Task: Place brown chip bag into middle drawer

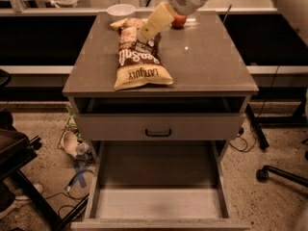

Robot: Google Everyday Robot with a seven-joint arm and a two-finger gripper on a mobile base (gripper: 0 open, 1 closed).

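Observation:
The brown chip bag (139, 59) lies flat on the left half of the cabinet top (207, 61), its tan "LATE JULY" band toward the front edge. My gripper (143, 35) reaches down from the upper right and hangs right over the bag's far end, well above its surface. The middle drawer (159, 203) is pulled out wide below, and its pale floor is bare. Above it is a shut grey drawer front with a small black handle (158, 132).
A white bowl (121, 9) and a red round fruit (179, 20) sit at the back of the top. The brown bag's far end is pale. A dark chair (14, 153) stands at left, a chair base (279, 173) at right, and cables (79, 177) lie on the floor.

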